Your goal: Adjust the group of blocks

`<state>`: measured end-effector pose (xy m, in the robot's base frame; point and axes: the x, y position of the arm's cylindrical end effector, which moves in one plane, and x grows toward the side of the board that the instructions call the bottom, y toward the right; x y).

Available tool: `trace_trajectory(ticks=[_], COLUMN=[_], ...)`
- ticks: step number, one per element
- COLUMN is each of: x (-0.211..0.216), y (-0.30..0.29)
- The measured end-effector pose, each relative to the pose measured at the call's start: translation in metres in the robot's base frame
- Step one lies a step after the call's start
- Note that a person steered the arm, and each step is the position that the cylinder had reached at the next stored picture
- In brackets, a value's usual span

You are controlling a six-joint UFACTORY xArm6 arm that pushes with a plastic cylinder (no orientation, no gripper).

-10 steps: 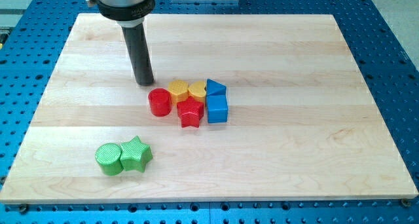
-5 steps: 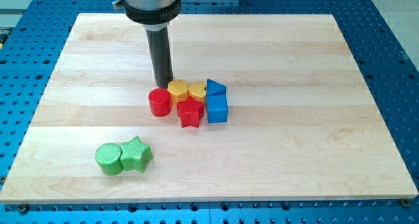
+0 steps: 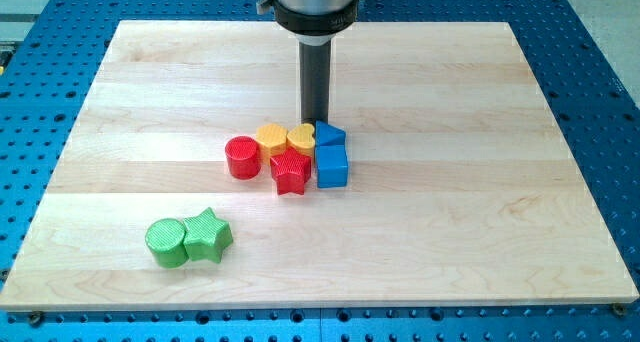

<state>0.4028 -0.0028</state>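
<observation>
The cluster sits near the middle of the worktop (image 3: 480, 102): red cylinder (image 3: 242, 157), two yellow blocks (image 3: 271, 137) (image 3: 301, 136), red star (image 3: 290, 171), blue cube (image 3: 331, 166), and a blue block (image 3: 329, 134) of unclear shape. My tip (image 3: 316, 121) is set at 12 o'clock of the cluster, apparently touching the blue block; contact is hidden by the rod. No pincer is fitted, so none is reported. Risk: an off-centre push toward 6 o'clock could split the cluster. A green pair (image 3: 188, 238) lies well apart at 7 o'clock.

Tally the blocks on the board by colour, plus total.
Red: 2, cylinder, star
Yellow: 2, left, right
Blue: 2, upper, cube
Green: 2, cylinder, star
Total: 8
</observation>
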Motion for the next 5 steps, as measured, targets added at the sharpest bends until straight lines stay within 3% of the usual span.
trace_trajectory(ticks=[2, 4, 5], x=[0.022, -0.007, -0.039], y=[0.000, 0.007, -0.030])
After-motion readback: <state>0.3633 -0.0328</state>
